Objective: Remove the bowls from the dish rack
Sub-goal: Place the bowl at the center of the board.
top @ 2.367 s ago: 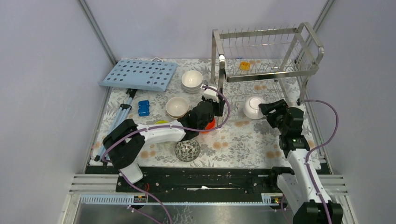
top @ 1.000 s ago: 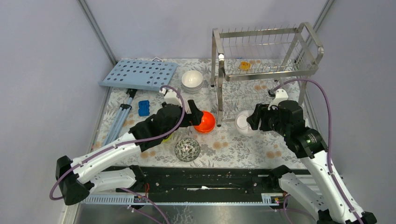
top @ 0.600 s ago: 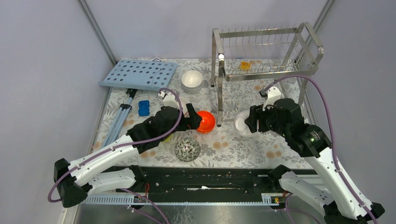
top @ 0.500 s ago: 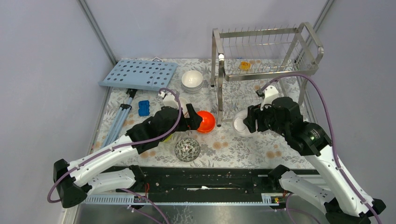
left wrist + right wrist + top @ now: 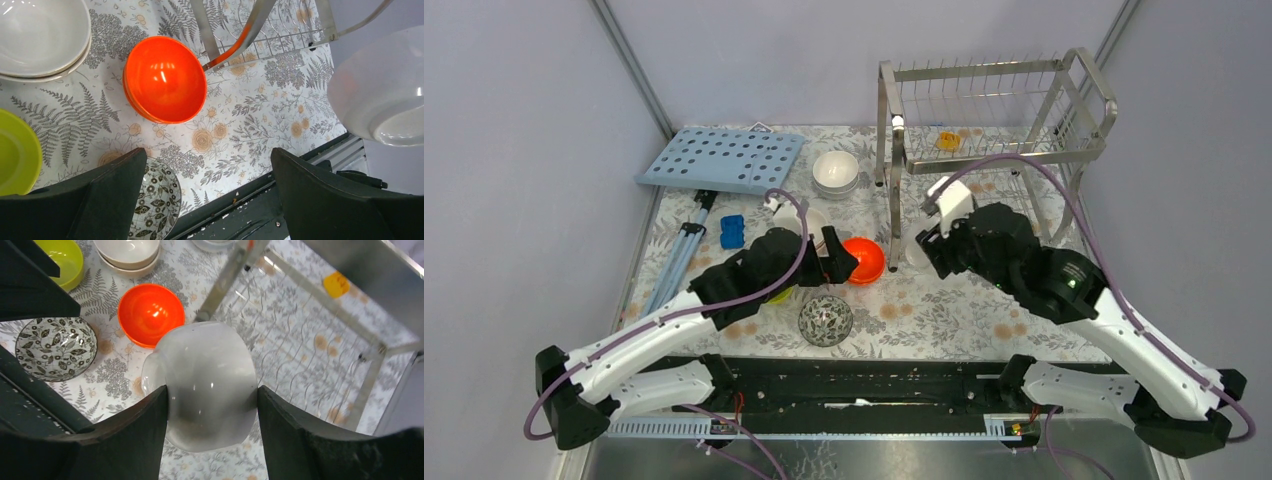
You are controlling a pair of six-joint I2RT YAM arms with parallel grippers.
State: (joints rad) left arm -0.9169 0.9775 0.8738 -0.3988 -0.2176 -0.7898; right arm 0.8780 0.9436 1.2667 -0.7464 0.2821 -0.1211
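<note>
Mid-frame, the right tool is clamped on the white bowl at the dish rack's lower-left corner. The left tool, spread apart and empty, hangs beside the orange-red bowl on the worktop.

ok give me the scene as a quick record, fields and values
left gripper: open, empty, near orange bowl
right gripper: shut on white bowl, tilted, held off the table, outside the rack
bowls on table: orange bowl, green bowl, speckled bowl, cream bowls, white stack
rack: no bowls seen in it; yellow clip on it
</note>
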